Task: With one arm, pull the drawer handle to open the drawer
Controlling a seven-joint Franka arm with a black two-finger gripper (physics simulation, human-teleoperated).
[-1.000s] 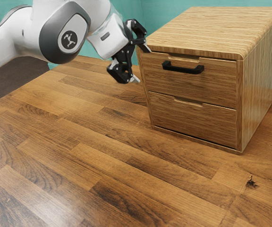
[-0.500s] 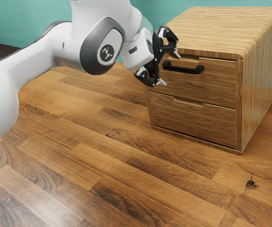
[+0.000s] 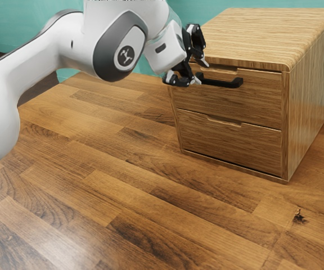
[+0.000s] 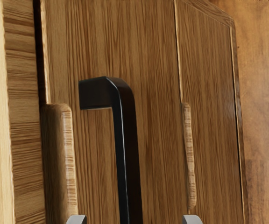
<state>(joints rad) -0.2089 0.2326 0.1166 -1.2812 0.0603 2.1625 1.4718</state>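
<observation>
A wooden cabinet point(image 3: 263, 39) with two drawers stands at the exterior view's right. Its top drawer point(image 3: 252, 104) carries a black bar handle point(image 3: 221, 83) and sits flush with the cabinet front. My gripper point(image 3: 194, 66) is at the handle's end nearer the arm, open, with one finger above the bar and one below. In the wrist view the handle point(image 4: 125, 154) runs between my two grey fingertips point(image 4: 76, 219), and there is a gap on each side of it. The top drawer front point(image 4: 153, 93) is close ahead of the hand.
The lower drawer point(image 3: 229, 140) has a cut-out notch and no bar handle. The cabinet stands on a wooden plank floor point(image 3: 122, 197) against a teal wall point(image 3: 16, 17). A small dark mark point(image 3: 300, 216) lies on the floor near the front right.
The arm swung right from beside the cabinet's corner to the top drawer's front. The hand turned, and its fingers now straddle the handle's near end.
</observation>
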